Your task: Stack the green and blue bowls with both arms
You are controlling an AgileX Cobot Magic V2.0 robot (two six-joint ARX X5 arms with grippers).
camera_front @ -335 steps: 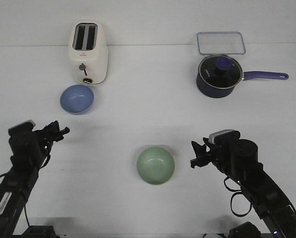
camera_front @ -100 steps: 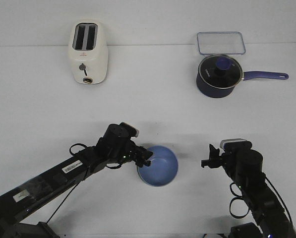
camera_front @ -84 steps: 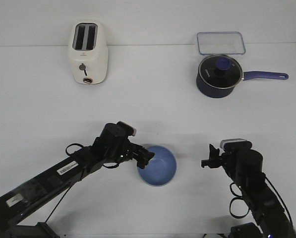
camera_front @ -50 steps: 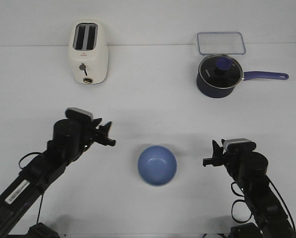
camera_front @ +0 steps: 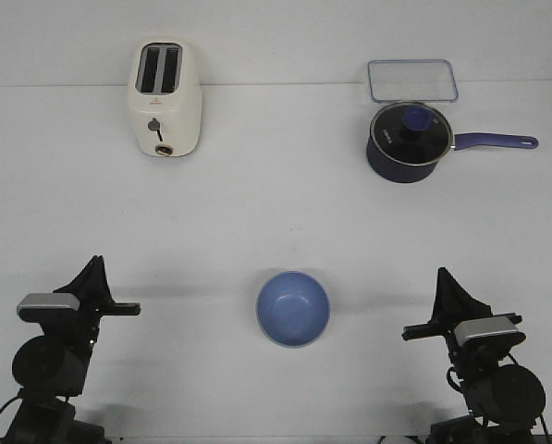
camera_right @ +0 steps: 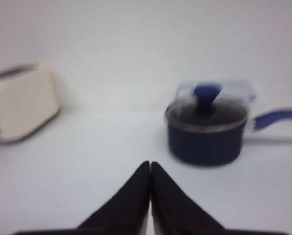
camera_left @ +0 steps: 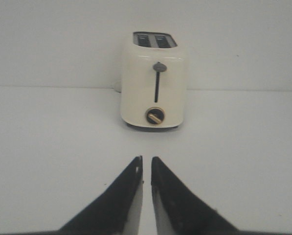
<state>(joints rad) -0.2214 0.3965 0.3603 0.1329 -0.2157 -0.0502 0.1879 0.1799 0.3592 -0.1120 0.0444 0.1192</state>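
Note:
The periwinkle blue bowl (camera_front: 293,308) sits upright in the near middle of the white table. The green bowl does not show anywhere in the front view; it is hidden. My left gripper (camera_front: 95,270) is drawn back at the near left, well apart from the bowl. In the left wrist view its jaws (camera_left: 146,160) stand almost together and hold nothing. My right gripper (camera_front: 443,280) is drawn back at the near right. Its jaws (camera_right: 150,164) are pressed together and empty. Neither wrist view shows a bowl.
A cream toaster (camera_front: 165,97) stands at the far left, straight ahead of the left gripper (camera_left: 154,81). A dark navy saucepan (camera_front: 407,141) with a glass lid stands at the far right, with a clear lidded box (camera_front: 412,80) behind it.
My left arm set the blue bowl down where the green bowl lay, let go and withdrew to the near left. My right arm also pulled back. The green bowl is no longer visible.

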